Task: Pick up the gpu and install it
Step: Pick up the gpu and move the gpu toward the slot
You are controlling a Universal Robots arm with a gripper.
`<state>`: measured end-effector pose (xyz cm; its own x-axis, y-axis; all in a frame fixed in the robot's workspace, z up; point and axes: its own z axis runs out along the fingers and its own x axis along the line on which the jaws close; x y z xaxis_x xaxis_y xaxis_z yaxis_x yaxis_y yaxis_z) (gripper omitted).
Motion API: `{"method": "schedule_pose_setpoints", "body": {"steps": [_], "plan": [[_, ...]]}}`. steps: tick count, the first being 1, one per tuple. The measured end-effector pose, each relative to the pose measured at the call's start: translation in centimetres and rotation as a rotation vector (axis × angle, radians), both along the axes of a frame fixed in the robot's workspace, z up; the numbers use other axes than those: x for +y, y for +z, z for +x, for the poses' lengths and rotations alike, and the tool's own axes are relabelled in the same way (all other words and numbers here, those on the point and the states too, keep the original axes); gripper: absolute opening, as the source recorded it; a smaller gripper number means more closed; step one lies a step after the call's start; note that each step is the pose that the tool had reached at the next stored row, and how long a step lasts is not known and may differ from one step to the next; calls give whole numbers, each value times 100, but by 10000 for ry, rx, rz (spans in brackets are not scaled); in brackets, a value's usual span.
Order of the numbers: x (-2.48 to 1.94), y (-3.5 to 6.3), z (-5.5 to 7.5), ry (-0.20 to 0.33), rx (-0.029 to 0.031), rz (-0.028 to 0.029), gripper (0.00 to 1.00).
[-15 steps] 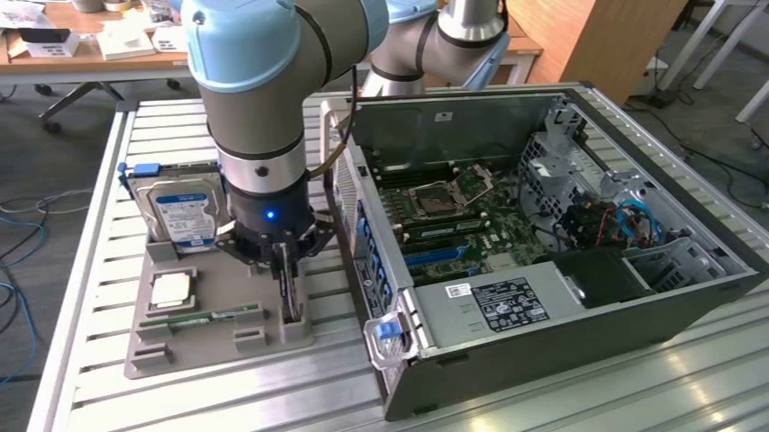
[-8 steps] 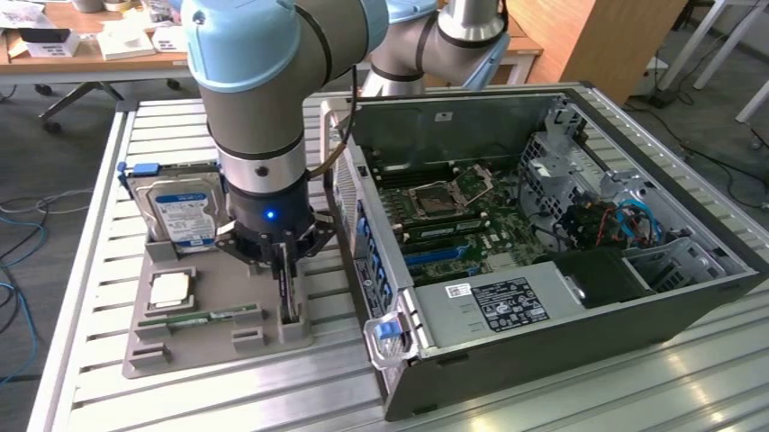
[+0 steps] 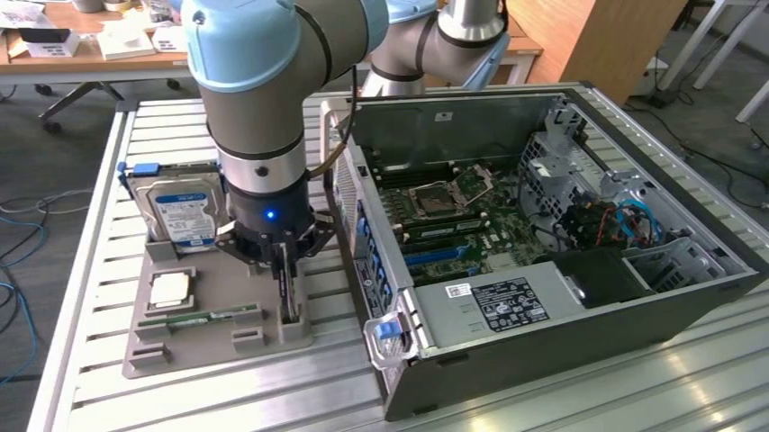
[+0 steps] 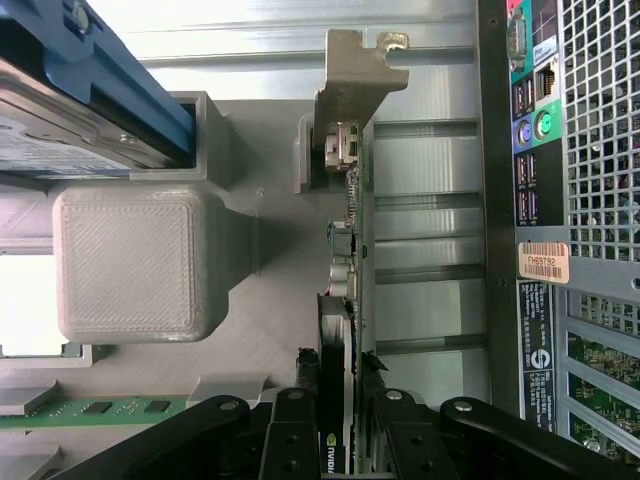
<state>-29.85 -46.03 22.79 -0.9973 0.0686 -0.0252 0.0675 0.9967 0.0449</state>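
Note:
The gpu (image 4: 352, 240) stands on edge in a slot of the grey printed holder tray (image 3: 180, 346), and its silvery bracket (image 4: 355, 85) is at the far end from my fingers. My gripper (image 4: 340, 365) comes straight down on it, with one black finger pressed against each face of the card. In the exterior view the gripper (image 3: 284, 263) hangs over the tray's side nearest the computer. There the gpu (image 3: 286, 292) shows as a thin dark strip below it, its lower end in the slot block.
The open computer case (image 3: 673, 297) lies on the exterior view's right, with its motherboard (image 3: 445, 211) exposed. Its rear panel (image 4: 560, 200) is close beside the card. The tray also holds a hard drive (image 3: 180, 211), a processor (image 3: 168, 288) and a green memory stick (image 3: 198, 317).

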Motion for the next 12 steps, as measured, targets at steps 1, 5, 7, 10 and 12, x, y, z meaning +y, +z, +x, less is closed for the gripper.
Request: {"method": "schedule_pose_setpoints", "body": {"steps": [1,5,7,10,12], "plan": [[0,0,0,98,0,-2,26],[0,0,0,302,-1,1,26],[0,-1,0,305,-1,1,26],[0,-1,0,305,-1,1,26],[0,0,1,305,-2,1,26]]}}
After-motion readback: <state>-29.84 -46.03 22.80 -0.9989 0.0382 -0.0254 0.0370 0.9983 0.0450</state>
